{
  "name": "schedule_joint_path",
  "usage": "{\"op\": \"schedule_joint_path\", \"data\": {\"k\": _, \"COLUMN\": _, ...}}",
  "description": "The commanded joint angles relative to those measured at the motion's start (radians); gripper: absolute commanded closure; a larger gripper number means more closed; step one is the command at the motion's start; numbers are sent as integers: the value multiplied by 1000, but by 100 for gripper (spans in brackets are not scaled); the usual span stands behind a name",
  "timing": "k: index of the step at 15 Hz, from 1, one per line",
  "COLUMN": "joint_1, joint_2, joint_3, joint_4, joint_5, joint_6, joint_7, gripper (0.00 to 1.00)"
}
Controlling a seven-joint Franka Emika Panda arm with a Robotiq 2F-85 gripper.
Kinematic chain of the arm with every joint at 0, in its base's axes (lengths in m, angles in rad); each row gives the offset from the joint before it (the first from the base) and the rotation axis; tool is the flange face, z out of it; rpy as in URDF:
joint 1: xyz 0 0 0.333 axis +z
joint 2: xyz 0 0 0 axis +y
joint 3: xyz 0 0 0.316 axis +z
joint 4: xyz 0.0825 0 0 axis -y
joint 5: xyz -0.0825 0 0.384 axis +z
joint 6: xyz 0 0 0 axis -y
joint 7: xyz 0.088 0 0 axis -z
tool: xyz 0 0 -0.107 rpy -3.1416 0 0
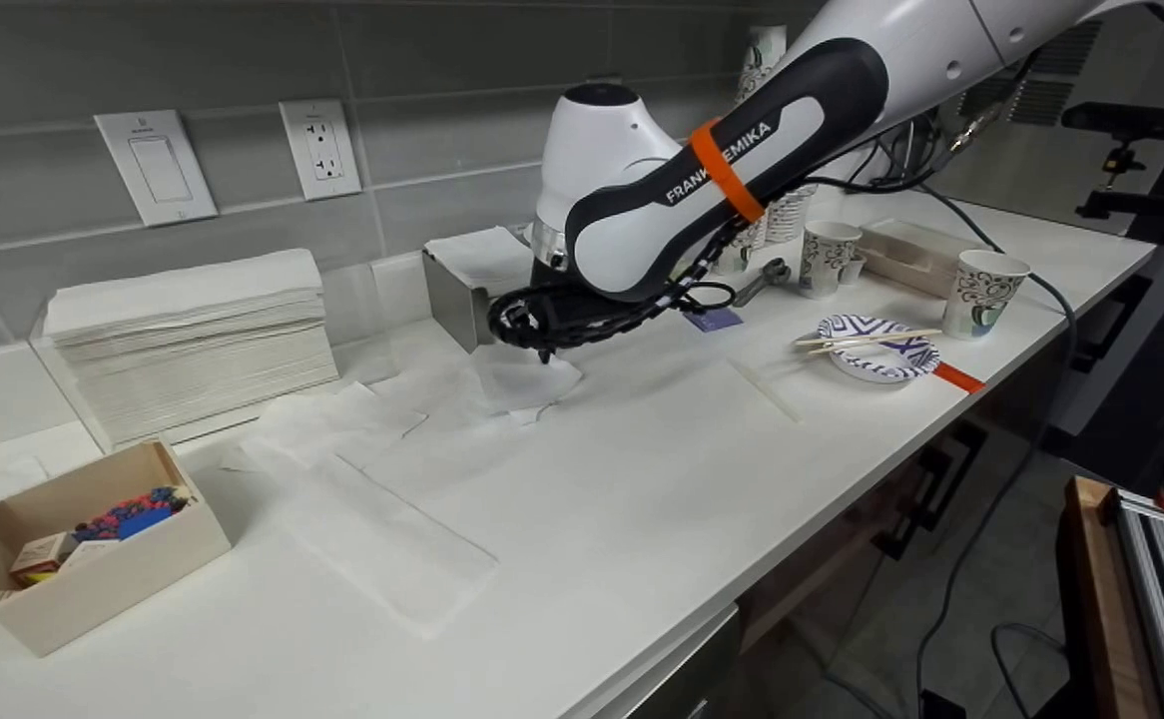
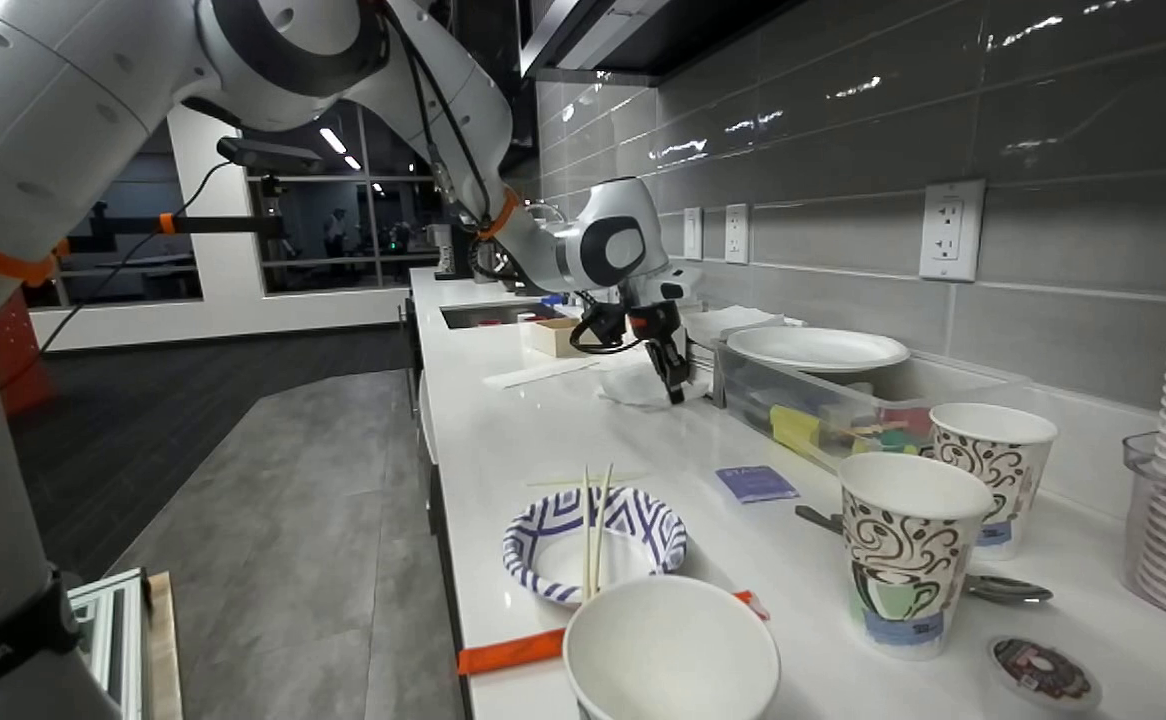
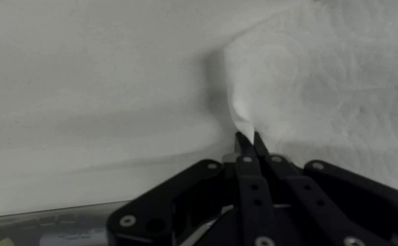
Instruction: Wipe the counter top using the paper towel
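Paper towel (image 3: 308,89) on counter (image 1: 662,489), in end effector (image 3: 252,140)

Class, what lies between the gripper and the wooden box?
White paper towels lie between the gripper and the wooden box, most clearly in an exterior view.

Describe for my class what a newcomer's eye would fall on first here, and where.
Probably the large robot arm, which extends over the white counter in both exterior views. Next, likely the gripper pinching a paper towel, clearest in the wrist view. Then perhaps the purple-patterned bowl near the counter's edge, with two pale sticks lying across it.
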Motion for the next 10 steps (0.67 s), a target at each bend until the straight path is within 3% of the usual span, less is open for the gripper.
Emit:
{"op": "schedule_joint_path", "data": {"k": 1, "joint_1": 19, "joint_2": 41, "joint_3": 3, "joint_4": 26, "joint_5": 0, "joint_6": -4, "joint_7": 22, "gripper": 100}}
{"op": "schedule_joint_path", "data": {"k": 7, "joint_1": 7, "joint_2": -14, "joint_3": 49, "joint_4": -13, "joint_5": 6, "joint_6": -120, "joint_7": -80, "gripper": 100}}
{"op": "schedule_joint_path", "data": {"k": 10, "joint_1": 27, "joint_2": -77, "joint_3": 29, "joint_4": -62, "joint_5": -39, "joint_6": -222, "joint_7": -98, "gripper": 100}}
